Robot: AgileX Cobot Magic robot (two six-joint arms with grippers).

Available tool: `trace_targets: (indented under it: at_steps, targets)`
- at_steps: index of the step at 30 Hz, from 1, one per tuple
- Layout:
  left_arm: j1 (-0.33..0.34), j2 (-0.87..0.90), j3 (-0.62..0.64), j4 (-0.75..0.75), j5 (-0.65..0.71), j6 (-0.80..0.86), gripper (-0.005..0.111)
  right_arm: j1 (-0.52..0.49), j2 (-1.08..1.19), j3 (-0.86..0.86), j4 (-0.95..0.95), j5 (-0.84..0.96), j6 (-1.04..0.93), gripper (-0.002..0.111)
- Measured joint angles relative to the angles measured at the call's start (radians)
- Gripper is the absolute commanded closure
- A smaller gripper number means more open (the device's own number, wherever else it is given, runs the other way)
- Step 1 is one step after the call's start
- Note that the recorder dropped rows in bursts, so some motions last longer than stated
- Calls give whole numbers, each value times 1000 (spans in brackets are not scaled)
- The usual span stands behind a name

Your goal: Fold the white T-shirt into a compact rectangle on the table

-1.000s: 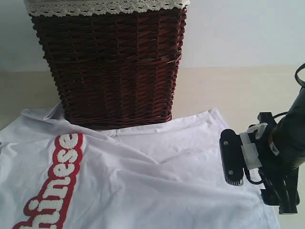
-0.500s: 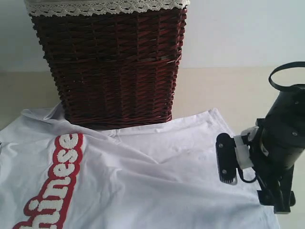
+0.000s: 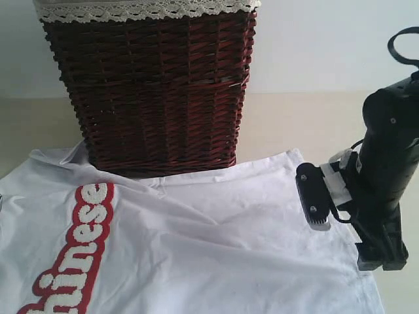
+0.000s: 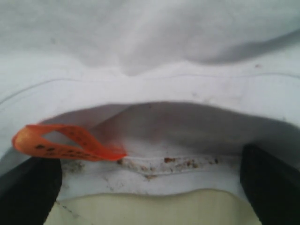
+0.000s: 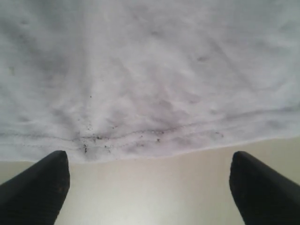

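The white T-shirt (image 3: 216,242) lies spread flat on the table (image 3: 308,124), its red-outlined fuzzy letters (image 3: 75,252) at the left. My right gripper (image 3: 345,224) hovers open at the shirt's right edge; in the right wrist view its black fingers (image 5: 40,185) stand wide apart over bare table, just short of the speckled hem (image 5: 140,136). My left gripper (image 4: 149,185) is out of the exterior view. In the left wrist view it is open, its fingers (image 4: 28,192) either side of the collar (image 4: 159,166), with the orange neck label (image 4: 61,143) beside one finger.
A dark red wicker basket (image 3: 154,91) with white lace trim (image 3: 144,9) stands at the back, touching the shirt's far edge. Bare table (image 3: 26,124) lies left and right of it. The right arm (image 3: 389,150) rises at the right edge.
The right arm has swung more upright and its gripper has turned slightly, staying at about the same height and place at the shirt's right edge. The shirt has not moved.
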State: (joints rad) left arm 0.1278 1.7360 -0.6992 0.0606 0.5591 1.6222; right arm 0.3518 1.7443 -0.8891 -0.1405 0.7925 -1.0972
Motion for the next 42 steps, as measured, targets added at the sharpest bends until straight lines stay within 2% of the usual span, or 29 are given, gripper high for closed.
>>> trace_targets:
  at_steps: [7,14,42]
  targets:
    - [0,0,0,0,0,0,3,-6,86,-2,-8,-82,-14,20]
    - [0,0,0,0,0,0,3,-6,86,-2,0,-33,-17,20]
    - [0,0,0,0,0,0,3,-6,108,-2,8,-38,-15,20]
